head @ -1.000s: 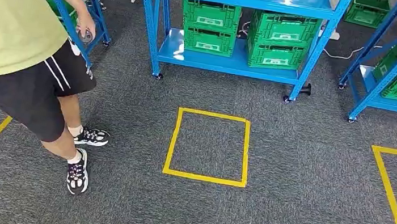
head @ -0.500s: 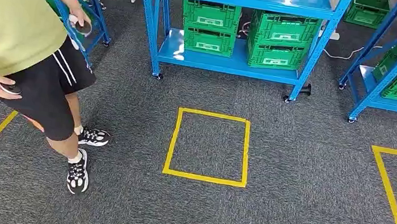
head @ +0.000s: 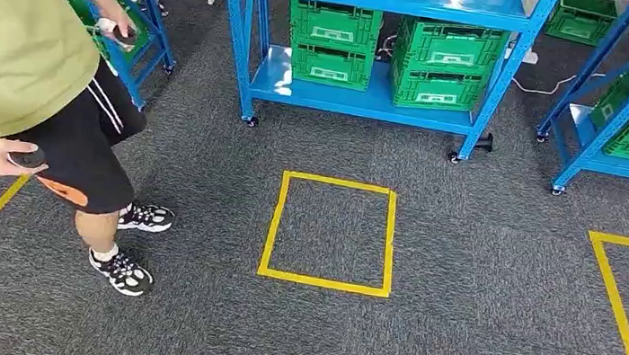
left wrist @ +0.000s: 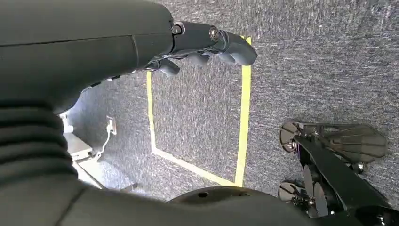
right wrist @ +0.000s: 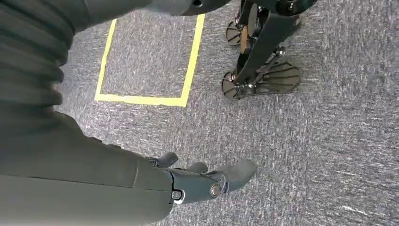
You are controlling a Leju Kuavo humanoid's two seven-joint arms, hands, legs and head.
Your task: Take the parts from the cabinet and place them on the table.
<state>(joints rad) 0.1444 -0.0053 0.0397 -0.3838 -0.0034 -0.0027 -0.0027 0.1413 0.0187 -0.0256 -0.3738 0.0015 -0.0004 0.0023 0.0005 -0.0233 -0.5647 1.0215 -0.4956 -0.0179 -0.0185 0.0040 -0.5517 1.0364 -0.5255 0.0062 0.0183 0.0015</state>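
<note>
Fingers [left wrist: 226,44] of both hands hang empty, well apart from the cabinet [head: 377,4].

Three blue racks [head: 378,0], at least eight green crates [head: 334,24], one person [head: 15,41].

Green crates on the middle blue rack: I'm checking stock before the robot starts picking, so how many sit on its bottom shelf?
4, in two stacks of two: left stack lower and upper, right stack lower and upper. More may be hidden behind them.
</note>
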